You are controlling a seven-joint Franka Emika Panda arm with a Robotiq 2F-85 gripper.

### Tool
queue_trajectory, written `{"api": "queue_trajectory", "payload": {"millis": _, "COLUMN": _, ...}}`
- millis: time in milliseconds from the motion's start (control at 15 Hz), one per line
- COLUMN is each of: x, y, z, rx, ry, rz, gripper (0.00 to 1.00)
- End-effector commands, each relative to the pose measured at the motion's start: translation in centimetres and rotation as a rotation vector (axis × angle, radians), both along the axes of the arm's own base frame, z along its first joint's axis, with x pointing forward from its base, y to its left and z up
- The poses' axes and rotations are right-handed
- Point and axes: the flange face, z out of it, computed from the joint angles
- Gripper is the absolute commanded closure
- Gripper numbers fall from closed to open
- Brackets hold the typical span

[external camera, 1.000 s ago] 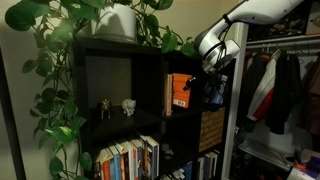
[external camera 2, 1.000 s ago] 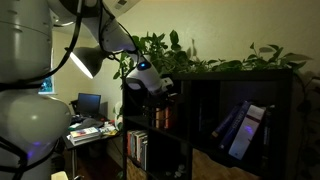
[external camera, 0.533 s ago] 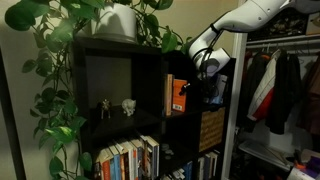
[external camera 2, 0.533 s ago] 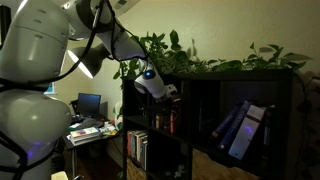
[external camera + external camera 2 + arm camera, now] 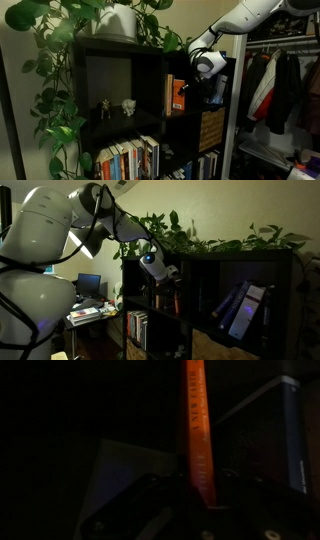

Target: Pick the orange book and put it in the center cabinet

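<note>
The orange book (image 5: 179,94) stands upright at the left of the center cabinet (image 5: 195,110), right beside a thin tan upright book (image 5: 168,95). My gripper (image 5: 207,90) reaches into that compartment from the right, level with the book. In the wrist view the book's orange spine (image 5: 197,430) rises straight up between my two dark fingers (image 5: 198,495), which sit close against both its sides. The picture there is very dark. In an exterior view my gripper (image 5: 166,273) is at the shelf's front edge and the book's orange edge shows below it.
The wide compartment with two small figurines (image 5: 115,107) lies left of the center one. A potted vine (image 5: 120,20) tops the shelf. Rows of books (image 5: 130,160) fill the lower shelf. Blue books (image 5: 240,308) lean in another compartment. Clothes (image 5: 275,90) hang to the right.
My wrist and forearm have swung left and down toward the shelf. The orange book has moved deeper and a little lower in the compartment.
</note>
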Motion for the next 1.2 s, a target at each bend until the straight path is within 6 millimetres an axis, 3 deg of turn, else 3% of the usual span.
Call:
{"api": "queue_trajectory", "payload": {"millis": 0, "x": -1.9, "y": 0.6, "z": -0.8, "rx": 0.011, "ry": -0.017, "rz": 0.032, "gripper": 0.92}}
{"api": "queue_trajectory", "payload": {"millis": 133, "x": -2.8, "y": 0.8, "z": -1.0, "rx": 0.019, "ry": -0.028, "rz": 0.045, "gripper": 0.88}}
{"api": "queue_trajectory", "payload": {"millis": 200, "x": -3.2, "y": 0.8, "z": -1.0, "rx": 0.023, "ry": -0.034, "rz": 0.051, "gripper": 0.67}}
{"api": "queue_trajectory", "payload": {"millis": 267, "x": -3.8, "y": 0.9, "z": -1.0, "rx": 0.028, "ry": -0.035, "rz": 0.057, "gripper": 0.53}}
{"api": "queue_trajectory", "payload": {"millis": 467, "x": -6.3, "y": 1.5, "z": -1.9, "rx": 0.039, "ry": 0.003, "rz": 0.094, "gripper": 0.35}}
{"api": "queue_trajectory", "payload": {"millis": 800, "x": -9.7, "y": 0.3, "z": -0.9, "rx": 0.049, "ry": 0.041, "rz": 0.122, "gripper": 0.03}}
{"api": "queue_trajectory", "payload": {"millis": 1133, "x": -14.0, "y": -1.8, "z": 0.8, "rx": 0.035, "ry": 0.1, "rz": 0.159, "gripper": 0.0}}
